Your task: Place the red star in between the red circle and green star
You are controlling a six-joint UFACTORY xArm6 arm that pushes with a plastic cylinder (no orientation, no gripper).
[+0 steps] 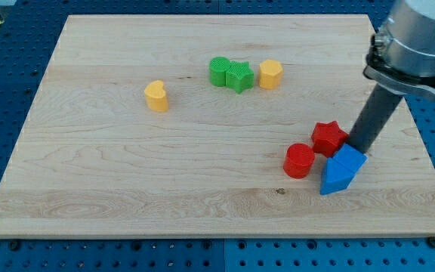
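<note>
A: Lower right of the frame, nearest the bottom edge: what lies there?

B: A blue block (341, 171), wedge-like, on the wooden counter (89, 189). To its left is the red circle (299, 160), close to it; whether the two touch cannot be told.

A: And the red star?

B: The red star (328, 138) sits just above and between them, touching the red circle's upper right and meeting the blue block's upper left corner. It is well apart from the green star.

A: Where is the tool?

B: The tool is a plain dark rod that grasps nothing. It slants down from the upper right corner, and my tip (359, 148) stands just to the right of the red star, at the blue block's top edge. Whether it touches either block cannot be told.

A: Farther up?

B: Left of centre, a yellow block (156, 96) stands alone. At upper centre there is a row of three: a green circle (219, 72) on the left, the green star (239, 76) touching it, then a second yellow block (270, 74) a small gap to the right.
</note>
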